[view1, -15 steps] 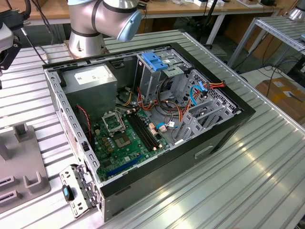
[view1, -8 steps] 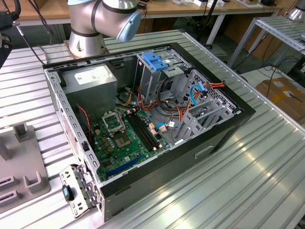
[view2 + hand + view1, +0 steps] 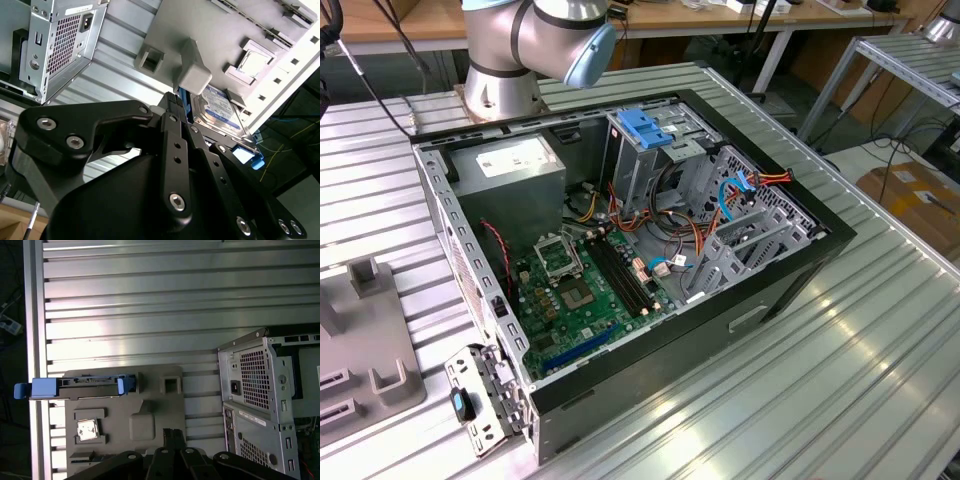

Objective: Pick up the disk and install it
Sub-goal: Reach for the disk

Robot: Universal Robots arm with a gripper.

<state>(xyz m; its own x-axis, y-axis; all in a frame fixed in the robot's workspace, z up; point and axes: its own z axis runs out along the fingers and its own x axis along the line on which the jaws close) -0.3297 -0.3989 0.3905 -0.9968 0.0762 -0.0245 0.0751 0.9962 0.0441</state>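
Second wrist view: gripper (image 3: 173, 98), fingers together and empty, hangs over the fixture (image 3: 200, 25), apart from the disk (image 3: 220, 112) slotted at its edge, open table (image 3: 117, 50) alongside.

Legible text: none.
Disk (image 3: 220, 111), second wrist view: white label (image 3: 223, 116), blue band, print too small to read.
Power supply (image 3: 505, 185), exterior view's upper left: white sticker (image 3: 512, 156), print unreadable.

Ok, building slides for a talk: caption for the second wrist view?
Claw near the disk, which sits in a grey fixture beside the computer case.
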